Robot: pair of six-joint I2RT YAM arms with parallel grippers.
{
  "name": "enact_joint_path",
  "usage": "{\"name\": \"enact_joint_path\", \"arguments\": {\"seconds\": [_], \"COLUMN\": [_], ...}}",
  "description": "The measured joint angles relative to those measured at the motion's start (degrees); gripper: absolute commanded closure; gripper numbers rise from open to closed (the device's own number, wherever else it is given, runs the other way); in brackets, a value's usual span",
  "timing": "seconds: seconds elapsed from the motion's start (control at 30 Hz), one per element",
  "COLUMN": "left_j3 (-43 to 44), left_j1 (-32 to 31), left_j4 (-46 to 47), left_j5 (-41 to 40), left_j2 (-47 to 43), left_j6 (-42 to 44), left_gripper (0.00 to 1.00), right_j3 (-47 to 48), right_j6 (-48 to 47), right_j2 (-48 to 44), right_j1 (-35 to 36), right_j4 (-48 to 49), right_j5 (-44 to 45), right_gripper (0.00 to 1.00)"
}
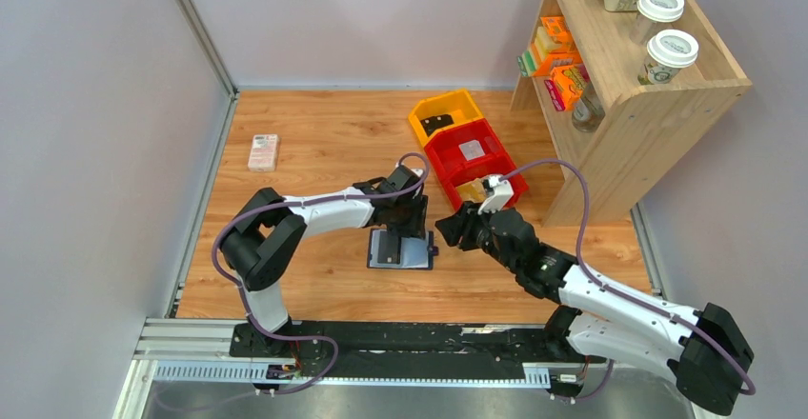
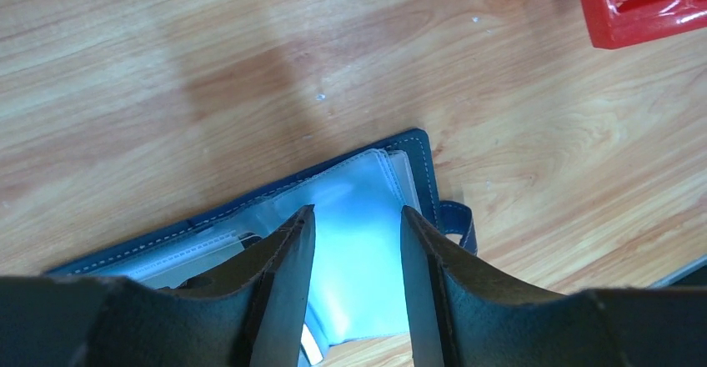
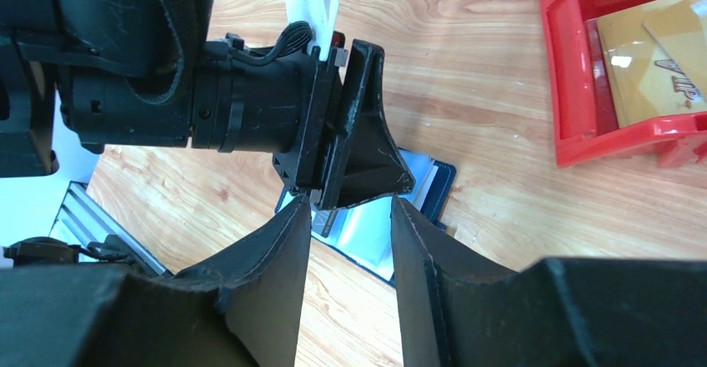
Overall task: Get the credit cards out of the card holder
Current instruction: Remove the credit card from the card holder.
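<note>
On table (image 1: 314, 143) | card holder (image 1: 395, 252) open, long axis left-right, tab (image 2: 458, 223) right | left gripper (image 2: 357, 210), right gripper (image 3: 350, 204) part-open, empty

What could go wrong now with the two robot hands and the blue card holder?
1. The right gripper sits very close to the left gripper, so they might bump.
2. The left gripper's open fingers straddle a shiny clear pocket of the card holder, so they might pinch plastic instead of a card.
3. The holder lies loose on the wooden table, so it could slide.
</note>
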Motion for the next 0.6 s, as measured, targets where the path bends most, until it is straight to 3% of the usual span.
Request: {"name": "enact_joint_path", "arguments": {"seconds": [0.3, 0.6], "left_j3": [-0.6, -6.5], "left_j1": [-0.6, 3.7], "left_j4": [3.5, 4.8], "left_j5": [3.5, 4.1], "left_j2": [-1.6, -13.3], "left_j6": [-2.1, -3.9], "left_gripper": [0.51, 0.59], "right_j3": [-0.8, 0.2], "right_j6": [0.0, -1.6], "right_j2": [-0.2, 3.3], "right_j1": [0.0, 0.0], "right_j4": [-0.3, 0.0], "right_j5": [1.4, -3.4], "right_gripper": [0.60, 0.66]}}
